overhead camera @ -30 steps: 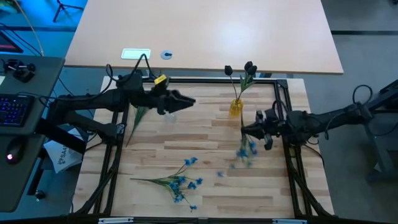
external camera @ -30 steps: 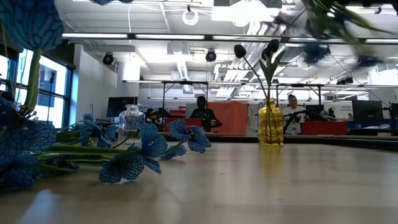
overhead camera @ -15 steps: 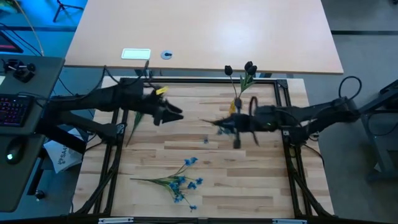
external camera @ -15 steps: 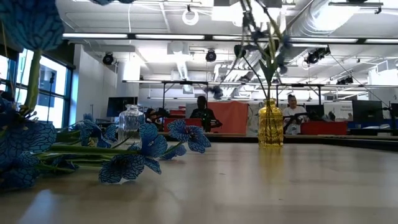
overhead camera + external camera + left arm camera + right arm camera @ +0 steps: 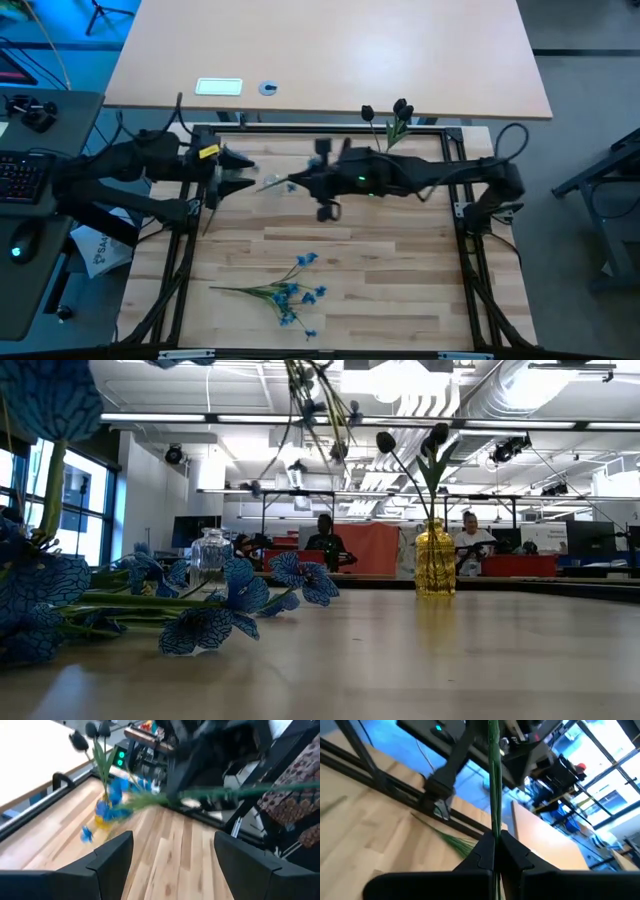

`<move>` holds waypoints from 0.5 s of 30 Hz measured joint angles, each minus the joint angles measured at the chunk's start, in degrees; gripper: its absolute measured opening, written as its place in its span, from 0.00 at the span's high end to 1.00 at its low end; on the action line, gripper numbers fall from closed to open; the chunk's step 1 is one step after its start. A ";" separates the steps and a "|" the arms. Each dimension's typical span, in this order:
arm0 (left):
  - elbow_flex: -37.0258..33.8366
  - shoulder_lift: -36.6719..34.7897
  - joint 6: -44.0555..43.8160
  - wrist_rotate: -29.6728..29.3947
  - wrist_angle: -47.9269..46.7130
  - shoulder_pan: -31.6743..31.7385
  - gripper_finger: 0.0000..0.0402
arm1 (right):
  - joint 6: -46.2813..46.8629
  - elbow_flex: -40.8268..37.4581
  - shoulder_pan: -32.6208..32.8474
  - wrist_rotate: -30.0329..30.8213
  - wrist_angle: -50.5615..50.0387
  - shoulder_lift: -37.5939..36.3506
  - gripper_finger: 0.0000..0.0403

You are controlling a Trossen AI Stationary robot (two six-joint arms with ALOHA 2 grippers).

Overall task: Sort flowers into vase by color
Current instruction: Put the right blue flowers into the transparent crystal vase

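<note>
High view: right gripper (image 5: 292, 184) reaches far across the table toward the left side, fingers pinched on the green stem of a blue sprig (image 5: 122, 795), carried in the air. Left gripper (image 5: 238, 172) waits just beside it, fingers spread and empty. Clear glass vase (image 5: 210, 552) stands at the far left of the table, near both grippers; yellow vase (image 5: 435, 560), far right, holds three dark buds (image 5: 400, 106). More blue flowers (image 5: 288, 291) lie on the near boards. Step in hand, by my reading: delivery of the blue sprig to the clear vase. Next move calls for tipping the stem upright over the narrow mouth, or a handover to the left gripper.
</note>
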 joint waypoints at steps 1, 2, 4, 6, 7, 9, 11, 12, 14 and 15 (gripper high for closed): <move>-1.39 -1.06 0.17 -0.04 -0.28 0.00 0.34 | -0.60 2.59 -0.32 0.36 -1.64 1.58 1.00; -2.80 -2.14 0.82 -0.38 -0.28 0.00 0.34 | -0.76 5.08 -0.60 0.36 -3.49 2.97 1.00; -5.37 -3.96 2.83 -2.78 -0.55 0.00 0.34 | -0.52 9.26 -1.22 0.32 -6.64 5.18 1.00; -7.25 -4.58 6.67 -4.95 -0.31 0.00 0.34 | -0.35 12.20 -1.65 0.10 -9.00 6.55 1.00; -8.00 -4.59 9.51 -5.16 0.17 -0.11 0.34 | -0.35 13.10 -1.91 -0.45 -9.80 6.89 1.00; -8.65 -4.27 15.90 -5.21 1.61 -0.72 0.34 | -0.29 14.16 -2.26 -2.21 -9.90 7.07 1.00; -8.69 -2.92 23.44 -6.37 4.03 -1.33 0.34 | -0.21 14.81 -2.55 -3.97 -9.96 7.06 1.00; -8.71 -2.30 27.00 -7.03 6.27 -1.67 0.34 | -0.21 15.13 -2.67 -4.85 -10.16 7.06 1.00; -8.71 -1.07 32.40 -7.36 12.28 -2.46 0.34 | -0.21 15.66 -2.72 -7.13 -10.81 7.07 1.00; -8.67 -0.44 34.14 -7.32 16.00 -2.83 0.34 | -0.22 15.91 -2.77 -8.60 -10.77 7.07 1.00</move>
